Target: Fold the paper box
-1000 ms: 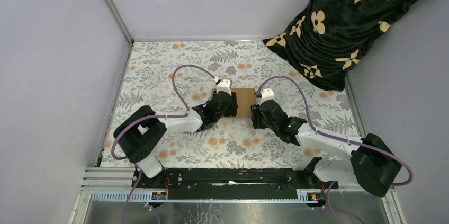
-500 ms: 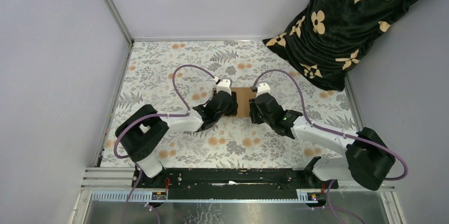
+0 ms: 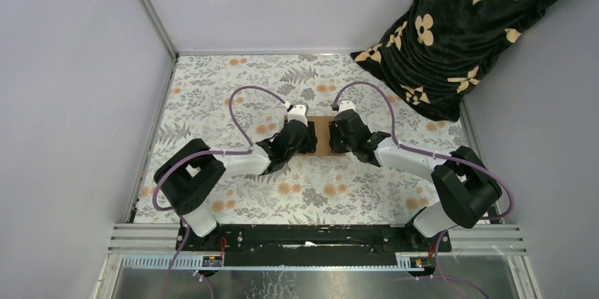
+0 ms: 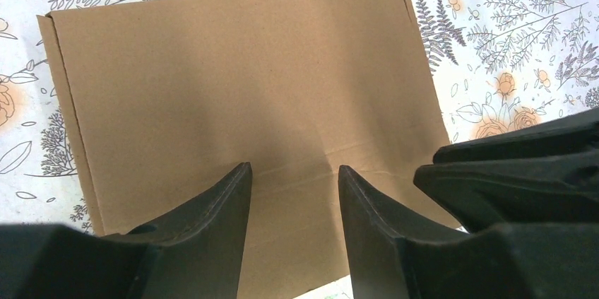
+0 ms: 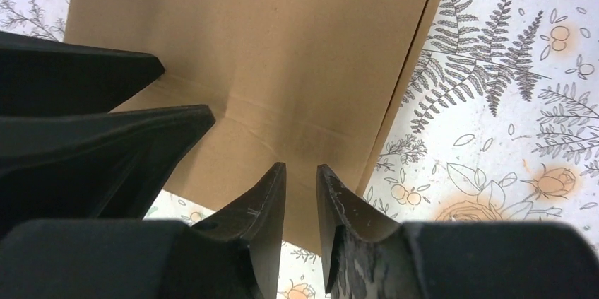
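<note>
One paper box (image 4: 240,87), two grippers (image 4: 293,172) (image 5: 300,168)

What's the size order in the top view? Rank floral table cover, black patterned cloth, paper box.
1. floral table cover
2. black patterned cloth, partly cut off by the frame
3. paper box, partly hidden

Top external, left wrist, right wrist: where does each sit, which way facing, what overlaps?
Top external: above and behind the bases, looking down on the floral table; both arms whole, left claw and right claw flanking the paper box.
Left wrist: on the left arm, looking down its own fingers at the box; right claw at right edge.
Right wrist: on the right arm, looking down its own fingers at the box; left claw at left.
Shared: both wrist views hold the box and the opposite claw.
</note>
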Action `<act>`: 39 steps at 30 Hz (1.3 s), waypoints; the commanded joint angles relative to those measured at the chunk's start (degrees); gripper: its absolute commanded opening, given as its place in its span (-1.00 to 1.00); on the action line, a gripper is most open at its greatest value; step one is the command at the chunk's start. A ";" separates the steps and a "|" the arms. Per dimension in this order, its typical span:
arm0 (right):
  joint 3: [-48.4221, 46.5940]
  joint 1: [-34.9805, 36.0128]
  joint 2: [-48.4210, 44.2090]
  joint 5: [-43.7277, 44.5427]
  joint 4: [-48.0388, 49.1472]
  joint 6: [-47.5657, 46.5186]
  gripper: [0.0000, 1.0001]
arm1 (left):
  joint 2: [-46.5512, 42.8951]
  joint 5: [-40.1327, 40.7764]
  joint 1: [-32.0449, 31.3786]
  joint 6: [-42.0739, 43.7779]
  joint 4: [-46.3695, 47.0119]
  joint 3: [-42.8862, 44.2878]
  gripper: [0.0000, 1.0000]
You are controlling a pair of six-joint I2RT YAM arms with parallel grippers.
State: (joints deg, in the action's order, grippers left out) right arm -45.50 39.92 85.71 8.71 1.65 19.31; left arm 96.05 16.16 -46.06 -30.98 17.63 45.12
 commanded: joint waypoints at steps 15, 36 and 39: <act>-0.08 -2.29 3.89 -3.60 1.31 1.77 -0.45 | -3.99 -1.32 1.31 1.22 1.13 -1.84 0.15; -1.08 -2.66 2.53 -4.03 -0.78 0.92 -0.49 | -10.78 0.44 5.39 1.61 -6.47 -4.37 -0.52; -1.17 -2.67 2.37 -3.87 -0.95 0.87 -0.49 | -8.71 -0.05 5.38 1.66 -6.56 -3.60 -0.57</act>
State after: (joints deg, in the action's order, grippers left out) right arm -45.63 37.69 89.34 5.76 3.05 20.73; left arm 85.12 16.86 -41.08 -29.43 9.43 41.30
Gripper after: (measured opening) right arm 0.256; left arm 0.227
